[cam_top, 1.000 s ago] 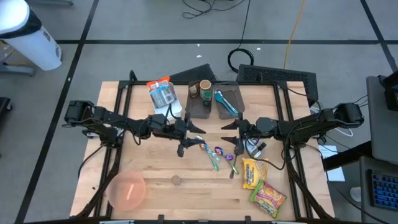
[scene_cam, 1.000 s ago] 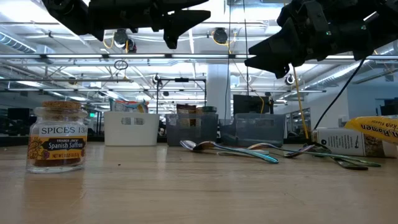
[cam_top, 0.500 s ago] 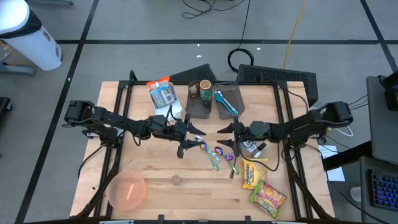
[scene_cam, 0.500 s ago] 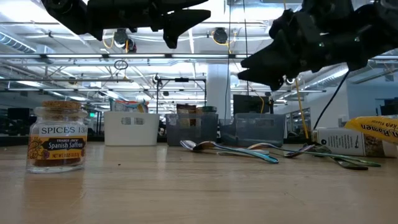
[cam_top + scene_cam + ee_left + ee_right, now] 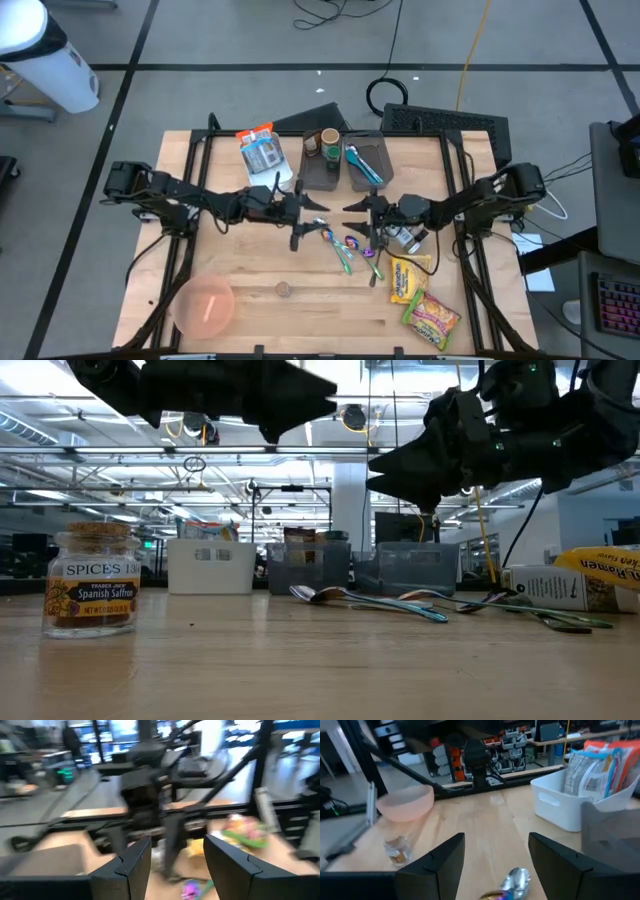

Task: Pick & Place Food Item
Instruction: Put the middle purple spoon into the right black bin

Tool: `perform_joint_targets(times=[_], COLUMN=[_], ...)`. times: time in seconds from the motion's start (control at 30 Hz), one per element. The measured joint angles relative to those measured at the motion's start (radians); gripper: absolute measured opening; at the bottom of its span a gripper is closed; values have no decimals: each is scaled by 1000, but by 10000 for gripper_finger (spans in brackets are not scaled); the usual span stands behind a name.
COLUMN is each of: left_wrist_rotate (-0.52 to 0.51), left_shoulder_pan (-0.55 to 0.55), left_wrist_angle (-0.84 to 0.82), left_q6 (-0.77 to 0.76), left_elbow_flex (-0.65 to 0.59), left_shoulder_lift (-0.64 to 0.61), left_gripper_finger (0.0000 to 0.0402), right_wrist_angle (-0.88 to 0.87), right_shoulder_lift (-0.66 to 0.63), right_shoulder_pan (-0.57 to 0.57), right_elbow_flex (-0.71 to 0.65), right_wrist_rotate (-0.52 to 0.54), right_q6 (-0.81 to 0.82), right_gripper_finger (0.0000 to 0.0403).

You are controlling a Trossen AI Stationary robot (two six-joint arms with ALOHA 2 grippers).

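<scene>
Left gripper (image 5: 318, 207) and right gripper (image 5: 352, 208), both open and empty, hover nose to nose above the spoons (image 5: 345, 247); they might collide

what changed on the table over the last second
The right pincer has slid toward the table's middle, closing on the left pincer, above the spoons. It took hold of nothing; both stand open and empty. The left arm, spice jar, pink bowl and ramen packets stayed put.
</scene>
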Motion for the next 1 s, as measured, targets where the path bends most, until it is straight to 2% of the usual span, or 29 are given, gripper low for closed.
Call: perform_joint_targets(times=[0.1, 0.17, 0.23, 0.33, 0.4, 0.5, 0.6, 0.8, 1.0], left_wrist_rotate=[-84, -111, -118, -116, -105, -61, -29, -17, -18], left_shoulder_pan=[16, 34, 58, 93, 111, 123, 125, 124, 125], left_wrist_angle=[-37, -89, -135, -180, -192, -198, -203, -208, -232], left_q6=[7, -8, -32, -79, -104, -102, -95, -100, -82], left_elbow_flex=[0, 0, 0, 0, 0, 0, 0, 0, 1], left_shoulder_lift=[0, 0, 0, 0, 0, 0, 0, 0, 0], left_gripper_finger=[186, 186, 186, 186, 186, 186, 186, 186, 186], right_wrist_angle=[-100, -215, -415, -835, -1064, -1266, -1342, -1425, -1406], right_shoulder_lift=[-75, -145, -234, -341, -362, -356, -308, -154, -8], right_shoulder_pan=[0, 0, 0, 10, 24, 42, 62, 107, 142], right_elbow_flex=[2, 31, 83, 223, 328, 445, 517, 578, 584], right_wrist_rotate=[9, 53, 131, 254, 320, 342, 343, 337, 233], right_q6=[-108, -163, -214, -256, -242, -177, -98, 11, 170], right_gripper_finger=[212, 212, 212, 212, 212, 212, 212, 212, 212])
